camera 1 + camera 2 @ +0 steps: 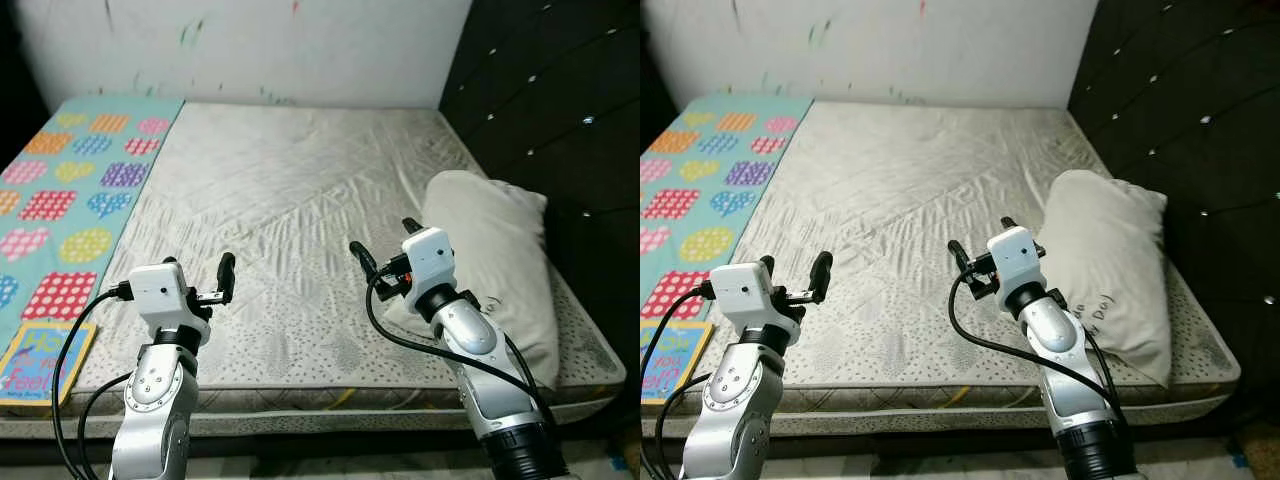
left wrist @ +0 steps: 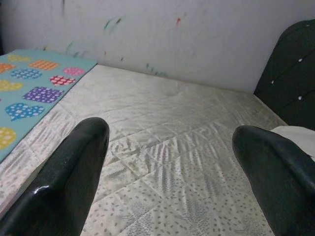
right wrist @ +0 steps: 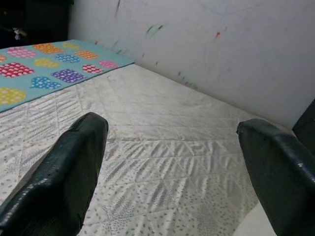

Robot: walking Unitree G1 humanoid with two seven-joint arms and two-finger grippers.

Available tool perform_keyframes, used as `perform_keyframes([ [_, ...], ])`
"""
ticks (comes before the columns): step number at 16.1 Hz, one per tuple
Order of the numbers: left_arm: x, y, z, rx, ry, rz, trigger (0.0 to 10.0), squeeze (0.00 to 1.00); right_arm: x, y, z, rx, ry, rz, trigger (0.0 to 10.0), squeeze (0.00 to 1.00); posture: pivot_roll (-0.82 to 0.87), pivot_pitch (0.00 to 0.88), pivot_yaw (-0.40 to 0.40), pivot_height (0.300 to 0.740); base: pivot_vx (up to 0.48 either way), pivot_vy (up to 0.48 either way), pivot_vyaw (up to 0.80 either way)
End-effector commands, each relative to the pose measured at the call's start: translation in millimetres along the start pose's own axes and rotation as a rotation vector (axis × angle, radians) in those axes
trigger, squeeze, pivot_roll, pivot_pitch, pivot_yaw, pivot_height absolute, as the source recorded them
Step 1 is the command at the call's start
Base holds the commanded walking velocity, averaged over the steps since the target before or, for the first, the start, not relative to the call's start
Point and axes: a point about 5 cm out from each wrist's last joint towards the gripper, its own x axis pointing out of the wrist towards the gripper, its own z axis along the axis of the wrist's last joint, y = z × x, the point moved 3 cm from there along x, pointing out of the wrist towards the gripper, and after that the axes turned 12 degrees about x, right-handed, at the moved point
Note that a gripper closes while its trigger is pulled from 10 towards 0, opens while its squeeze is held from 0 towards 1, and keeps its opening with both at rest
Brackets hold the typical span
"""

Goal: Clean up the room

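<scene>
Right pincer (image 1: 385, 248) spread wide, just beside pillow (image 1: 497, 262) on mattress (image 1: 290, 190)

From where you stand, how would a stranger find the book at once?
Start at the bare grey mattress, then go to its left side, where a teal blanket with dotted hearts lies. The book lies at the blanket's near end, flat, yellow-edged with a blue cover.

Bedroom in a home, seen from the side of the bed.
You're facing a bare quilted mattress (image 1: 290, 210): a pillow (image 1: 495, 260) lies on it beside the dark tufted headboard (image 1: 555, 95), a heart-patterned blanket (image 1: 70, 190) covers its left side, and a scribbled white wall (image 1: 250, 45) stands behind.
</scene>
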Motion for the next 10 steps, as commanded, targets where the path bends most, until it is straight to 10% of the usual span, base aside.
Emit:
perform_keyframes([
  [1,0.8,-3.2,1.4,0.006,-0.009,-0.020,10.0,0.00,2.6,-2.5,4.6,-0.009,-0.016,-0.003,10.0,0.00,-0.14,0.000,-0.029,0.740,0.274,0.000,0.00],
  [10,1.5,-3.5,-0.1,-0.001,0.005,-0.021,10.0,0.00,5.3,-10.3,2.7,0.055,-0.006,-0.072,10.0,0.00,-0.14,0.000,-0.023,0.740,0.237,0.000,0.00],
])
